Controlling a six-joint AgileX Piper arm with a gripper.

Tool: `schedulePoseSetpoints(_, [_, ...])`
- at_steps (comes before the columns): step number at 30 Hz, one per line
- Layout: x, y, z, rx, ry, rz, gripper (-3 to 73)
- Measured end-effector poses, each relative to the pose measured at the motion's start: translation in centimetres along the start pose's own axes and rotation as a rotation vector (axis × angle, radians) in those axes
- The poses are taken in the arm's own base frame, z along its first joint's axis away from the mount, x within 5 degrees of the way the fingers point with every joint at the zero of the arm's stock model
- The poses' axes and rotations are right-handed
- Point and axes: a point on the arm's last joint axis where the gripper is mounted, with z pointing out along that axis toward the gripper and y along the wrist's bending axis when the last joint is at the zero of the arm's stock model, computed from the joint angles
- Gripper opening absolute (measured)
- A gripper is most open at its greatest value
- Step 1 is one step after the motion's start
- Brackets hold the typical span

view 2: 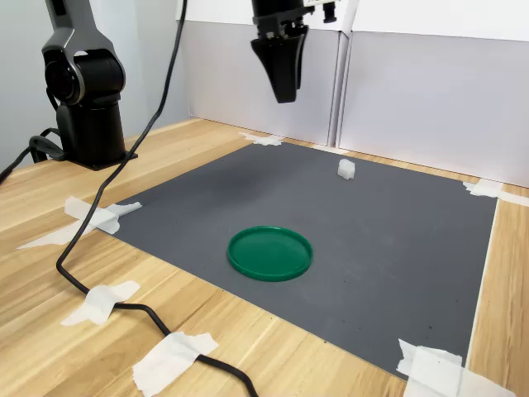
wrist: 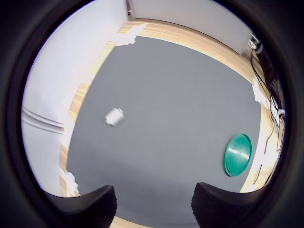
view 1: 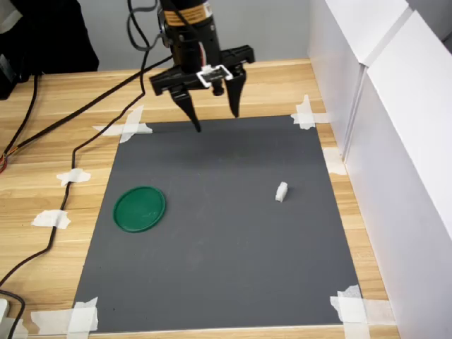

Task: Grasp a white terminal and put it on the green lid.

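Both dark fingertips (wrist: 90,204) fill the near edge of the wrist view, spread apart with nothing between them. High above the far end of the grey mat (view 1: 219,268), the gripper (view 1: 215,119) hangs empty, fingers pointing down. Below it, the white terminal (view 1: 281,191) lies on the mat toward the first exterior view's right, well apart from the green lid (view 1: 140,208) resting flat toward the first exterior view's left. White tape pieces (view 1: 306,113) pin the mat's corners to the wooden table (view 1: 56,162).
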Motion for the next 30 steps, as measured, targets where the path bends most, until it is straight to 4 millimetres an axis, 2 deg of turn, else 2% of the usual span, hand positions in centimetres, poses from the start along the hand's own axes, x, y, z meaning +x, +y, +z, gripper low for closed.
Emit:
schedulePoseSetpoints(7, [-3.5, 3.2, 2.8, -0.042, 0.000, 0.078, 67.4])
schedulePoseSetpoints(12, [-4.4, 4.6, 5.8, -0.057, 0.058, 0.065, 67.6])
schedulePoseSetpoints(17, [-4.6, 4.8, 8.4, -0.059, 0.109, 0.075, 67.6])
schedulePoseSetpoints(30, [-5.0, 4.8, 12.0, -0.053, 0.118, 0.081, 67.6])
